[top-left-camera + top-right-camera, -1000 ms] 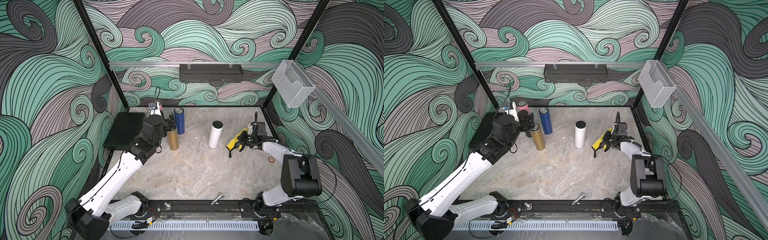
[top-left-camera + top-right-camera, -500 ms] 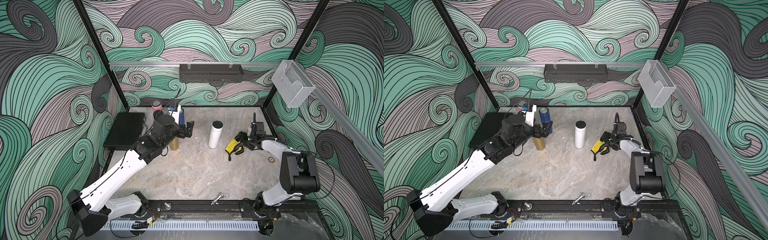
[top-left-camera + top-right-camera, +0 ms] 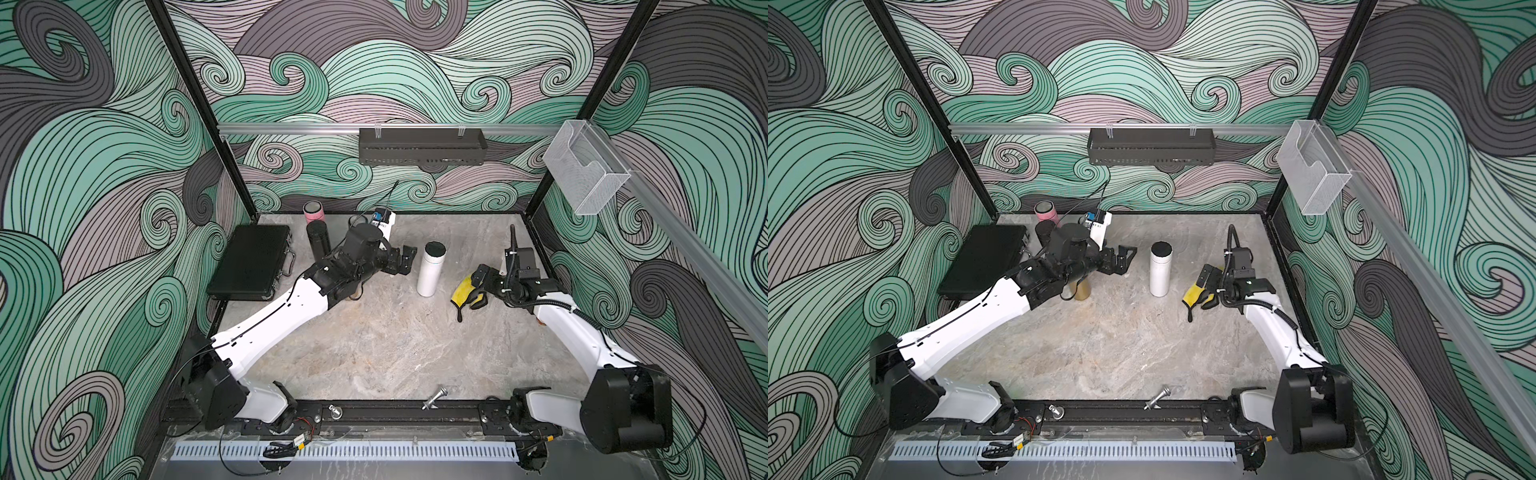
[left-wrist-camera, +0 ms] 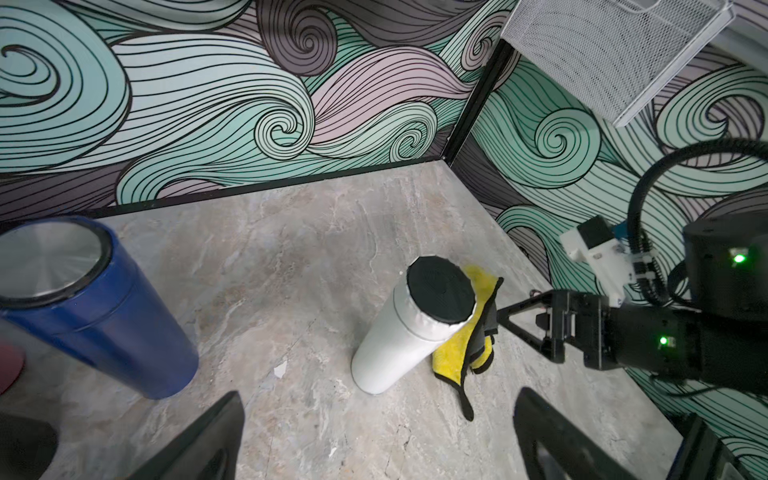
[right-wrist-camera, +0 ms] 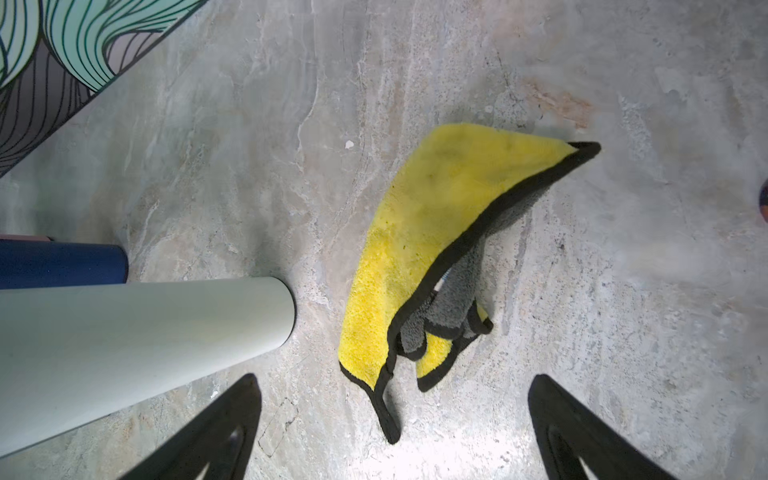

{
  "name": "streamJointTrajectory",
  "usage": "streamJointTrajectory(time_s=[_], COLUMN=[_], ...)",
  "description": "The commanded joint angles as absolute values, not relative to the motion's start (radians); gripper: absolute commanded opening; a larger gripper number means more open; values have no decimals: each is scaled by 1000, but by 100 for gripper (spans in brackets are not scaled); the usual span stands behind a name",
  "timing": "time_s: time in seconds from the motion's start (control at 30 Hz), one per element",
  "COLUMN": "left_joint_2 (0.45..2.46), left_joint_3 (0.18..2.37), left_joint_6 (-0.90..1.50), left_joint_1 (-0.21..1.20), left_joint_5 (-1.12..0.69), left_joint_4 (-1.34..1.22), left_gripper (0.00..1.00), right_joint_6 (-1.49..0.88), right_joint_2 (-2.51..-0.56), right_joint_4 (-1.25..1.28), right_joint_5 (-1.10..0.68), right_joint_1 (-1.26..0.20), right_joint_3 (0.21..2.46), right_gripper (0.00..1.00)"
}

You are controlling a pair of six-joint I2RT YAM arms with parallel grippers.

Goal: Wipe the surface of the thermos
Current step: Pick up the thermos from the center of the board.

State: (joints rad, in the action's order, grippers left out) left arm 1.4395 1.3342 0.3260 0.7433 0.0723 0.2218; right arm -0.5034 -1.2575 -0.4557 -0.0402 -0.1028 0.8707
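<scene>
The white thermos (image 3: 431, 270) stands upright on the table. Just beside it the yellow cloth (image 5: 428, 257) lies crumpled. The right gripper (image 5: 395, 378) hangs over the cloth, jaws spread wide, gripping nothing. On the thermos's far side, the left gripper (image 4: 378, 392) gapes wide too, empty.

A closed black case (image 3: 253, 266) lies flat at the left edge of the marbled worktop (image 3: 374, 345). Just beside it a black bottle (image 3: 318, 245) stands upright, with a pink tumbler (image 3: 313, 211) behind it near the back wall. A blue tumbler (image 4: 108, 320) with a silver lid and a gold bottle (image 3: 1081, 291) stand nearby. A black basket (image 3: 422, 146) and a white mesh holder (image 3: 586, 174) hang on the wall rails.
</scene>
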Motion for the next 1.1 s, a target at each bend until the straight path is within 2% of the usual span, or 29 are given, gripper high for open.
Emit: streamJointTrajectory(time_s=[0.0, 0.1, 0.3, 0.63, 1.07], left_joint_2=[1497, 1532, 1623, 1771, 1898], left_joint_3=[1372, 1302, 1251, 1266, 1378], left_joint_6=[335, 302, 256, 256, 207], left_joint_1=[775, 819, 856, 857, 848], left_joint_5=[7, 12, 38, 172, 206], left_joint_4=[158, 1, -151, -237, -245], left_gripper=[98, 98, 98, 98, 94], right_joint_6=[-527, -531, -502, -481, -483], right_joint_2=[-1224, -1232, -1239, -1223, -1247], right_joint_4=[-456, -433, -428, -399, -389], right_joint_5=[-11, -34, -63, -97, -126], right_joint_1=[-102, -91, -81, -55, -37], right_joint_3=[852, 835, 823, 801, 810], right_gripper=[99, 98, 99, 99, 98])
